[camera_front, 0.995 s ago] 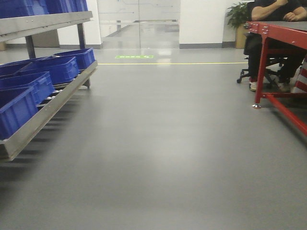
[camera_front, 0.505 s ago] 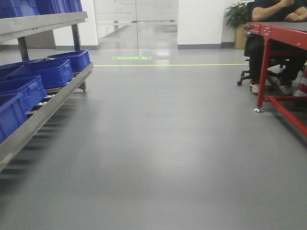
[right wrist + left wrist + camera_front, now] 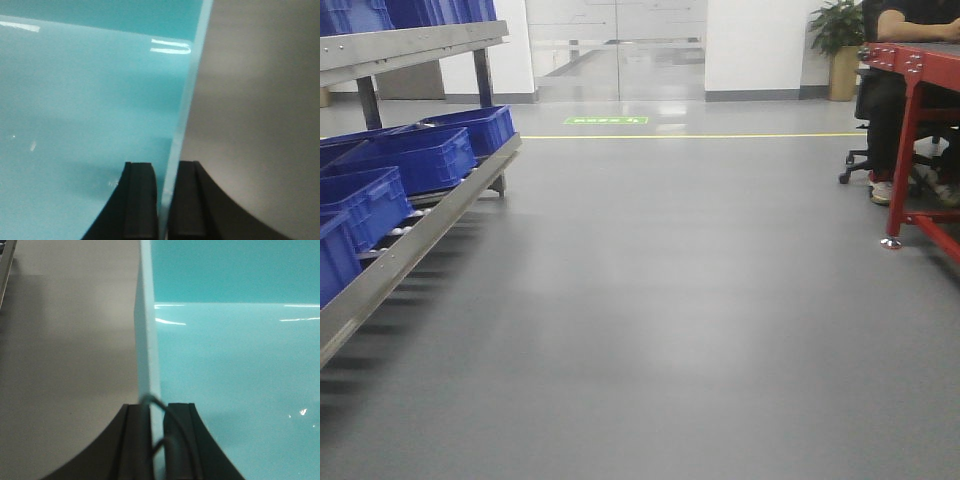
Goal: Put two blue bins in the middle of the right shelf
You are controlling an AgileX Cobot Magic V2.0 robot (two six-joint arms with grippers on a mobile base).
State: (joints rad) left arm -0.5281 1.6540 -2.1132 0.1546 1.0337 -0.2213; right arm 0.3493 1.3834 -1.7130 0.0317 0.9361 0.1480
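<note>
A pale light-blue bin fills both wrist views; only one shows, and I cannot tell if a second is nested in it. In the left wrist view my left gripper (image 3: 159, 407) is shut on the bin's left wall (image 3: 146, 340), with the bin's inside (image 3: 235, 365) to the right. In the right wrist view my right gripper (image 3: 167, 170) is shut on the bin's right wall (image 3: 187, 100), with the bin's inside (image 3: 85, 110) to the left. Grey floor shows below both walls. Neither gripper nor the bin shows in the front view.
A metal shelf rack (image 3: 420, 235) with several dark royal-blue bins (image 3: 410, 155) stands on the left. A red table frame (image 3: 910, 110) with a seated person (image 3: 915, 20) stands at the right. A yellow floor line (image 3: 690, 136) and glass doors (image 3: 615, 45) lie ahead.
The front view has swung a little: the red table has shifted to the right and the shelf rack on the left shows slightly more than half a second ago.
</note>
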